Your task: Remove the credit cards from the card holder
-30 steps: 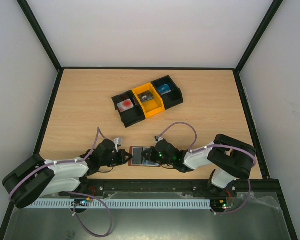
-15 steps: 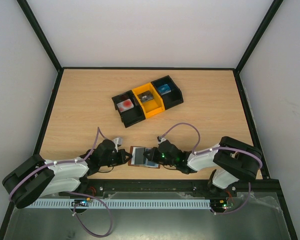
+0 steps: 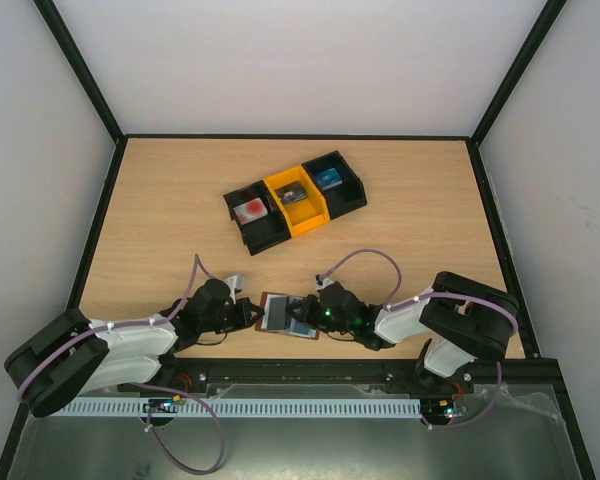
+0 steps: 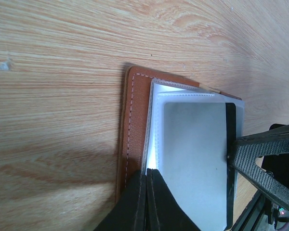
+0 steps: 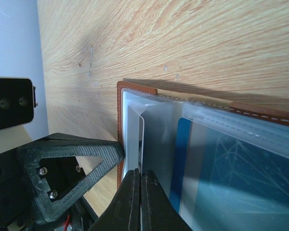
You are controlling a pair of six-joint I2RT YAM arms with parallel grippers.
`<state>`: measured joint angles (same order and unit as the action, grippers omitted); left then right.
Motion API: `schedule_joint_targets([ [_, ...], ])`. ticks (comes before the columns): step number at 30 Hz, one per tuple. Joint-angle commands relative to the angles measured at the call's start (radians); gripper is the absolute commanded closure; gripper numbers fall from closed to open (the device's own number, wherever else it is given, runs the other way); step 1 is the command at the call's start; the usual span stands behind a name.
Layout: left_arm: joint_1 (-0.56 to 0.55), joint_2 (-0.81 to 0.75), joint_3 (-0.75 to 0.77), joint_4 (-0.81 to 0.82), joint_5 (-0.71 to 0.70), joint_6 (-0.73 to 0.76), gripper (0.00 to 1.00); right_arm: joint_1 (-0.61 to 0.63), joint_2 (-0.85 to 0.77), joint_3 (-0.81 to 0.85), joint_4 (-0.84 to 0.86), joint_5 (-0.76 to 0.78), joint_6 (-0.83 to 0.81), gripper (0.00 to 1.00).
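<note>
One holder [image 4: 135,120] is lying open and flat on the table [image 3: 180,220], close to the near edge and between the two grippers. Two cards are showing inside it, both tucked under the clear sleeves [image 5: 156,139]: a grey card [image 4: 192,163] with a dark stripe along one end, and a blue card [image 5: 221,173] with faint pale lines on its face. Farther back, three bins [image 3: 310,214] are sitting in a slanted row, one orange between two black, each with one small thing in it.

The left gripper [image 4: 147,180] is keeping its fingers pressed together, with no gap showing between them. The tip is touching the holder where the brown cover is meeting the sleeve edge, but whether a thin leaf is being pinched there cannot be told. The right gripper [image 5: 138,178] is likewise showing its fingers pressed tight, and its tip is resting against the edge of a sleeve that is curling up (again, a pinch cannot be confirmed). Neither card is being held free of the holder.

Both arms are lying low over the near strip of the table. The left arm [image 3: 130,340] is reaching in from the left and the right arm [image 3: 410,315] from the right, so the two grippers are facing each other across the holder, one at each side.
</note>
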<state>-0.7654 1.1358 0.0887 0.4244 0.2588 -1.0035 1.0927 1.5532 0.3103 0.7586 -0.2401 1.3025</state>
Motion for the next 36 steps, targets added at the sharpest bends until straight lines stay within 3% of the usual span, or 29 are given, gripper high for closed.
schedule_joint_targets([
  [1,0.003,0.024,-0.039,-0.147,-0.087,0.002,0.97,0.006,-0.022,-0.013,-0.005,0.035,0.009,0.98],
  [9,0.003,0.040,-0.051,-0.128,-0.103,-0.019,0.97,0.006,-0.203,-0.030,-0.228,0.213,-0.034,0.98],
  [20,0.003,0.035,-0.029,-0.077,-0.063,-0.060,0.97,0.006,-0.292,-0.009,-0.332,0.242,-0.136,0.98],
  [28,0.003,-0.022,0.045,-0.177,-0.058,-0.057,0.66,0.006,-0.295,-0.049,-0.306,0.228,-0.117,0.98],
  [36,0.004,-0.134,0.142,-0.329,-0.097,-0.037,0.56,0.006,-0.319,-0.070,-0.302,0.249,-0.098,0.98],
])
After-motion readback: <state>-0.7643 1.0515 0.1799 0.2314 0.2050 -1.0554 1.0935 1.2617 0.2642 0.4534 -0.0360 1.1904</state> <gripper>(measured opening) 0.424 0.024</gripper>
